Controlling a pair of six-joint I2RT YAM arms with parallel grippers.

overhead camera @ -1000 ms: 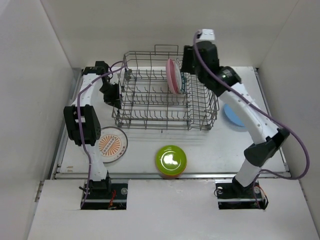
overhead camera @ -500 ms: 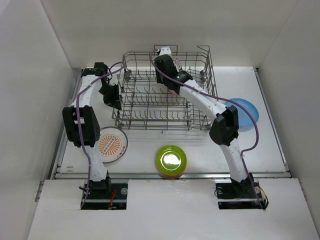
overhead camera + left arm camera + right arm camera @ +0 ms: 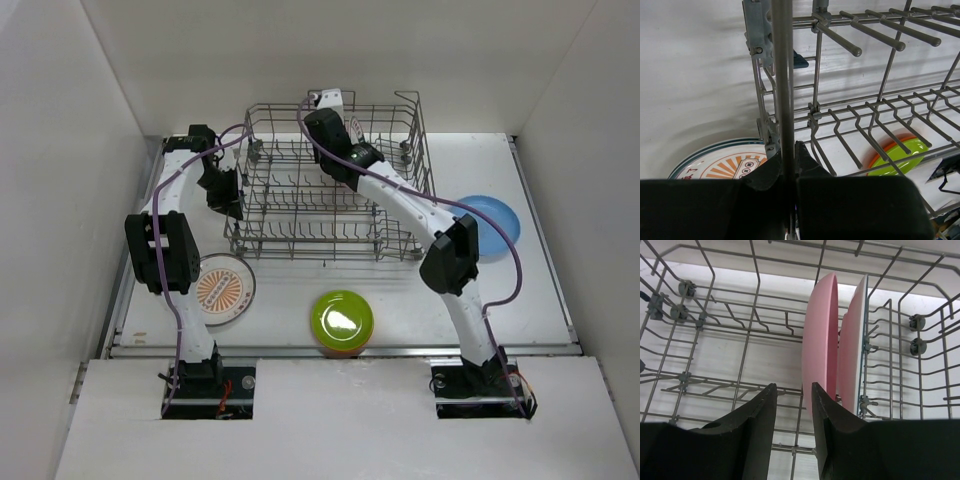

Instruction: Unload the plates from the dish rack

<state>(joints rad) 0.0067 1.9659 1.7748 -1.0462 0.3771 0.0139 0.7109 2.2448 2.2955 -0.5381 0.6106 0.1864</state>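
The grey wire dish rack [image 3: 300,215] stands at the table's middle back. My left gripper [image 3: 226,192] is shut on an upright wire at its left edge [image 3: 782,75]. My right gripper [image 3: 325,125] hangs part shut over the rack's back. In the right wrist view a pink plate [image 3: 820,335] stands upright between tines, and the right finger overlaps its lower edge. A white plate with a teal rim [image 3: 854,345] stands just behind it. A blue plate [image 3: 492,226], a lime green plate [image 3: 342,319] on an orange one, and a white plate with an orange centre [image 3: 222,288] lie on the table.
White walls close in the table on the left, back and right. The rack's raised handle loops [image 3: 330,95] and upright tines [image 3: 745,330] surround my right gripper. The right arm's elbow [image 3: 450,255] hangs over the rack's right front corner.
My right arm has swung left from behind the rack's right side to over its back, and now covers the pink plate in the top view. The left gripper has not moved.
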